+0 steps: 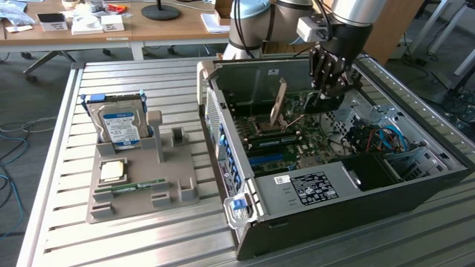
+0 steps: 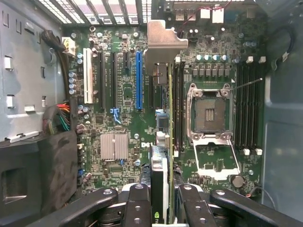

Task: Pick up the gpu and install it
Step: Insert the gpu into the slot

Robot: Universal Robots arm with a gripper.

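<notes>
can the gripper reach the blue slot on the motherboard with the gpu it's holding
Probably yes. The gripper, shut on the gpu, is inside the open case, and the blue slot looks bare with nothing standing over it. The card hangs beside the slot, not over it.

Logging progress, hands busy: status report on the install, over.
Gripper shut on thin green-and-black gpu card, silver bracket. Card edge-on over green motherboard. Long blue slot beside it, unfilled.

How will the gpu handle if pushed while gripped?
Probably stiff: the gpu is a flat board clamped edge-on between the jaws. Likely fragile, being a thin circuit card. Its metal bracket sits far from the grip, so it might pivot.
</notes>
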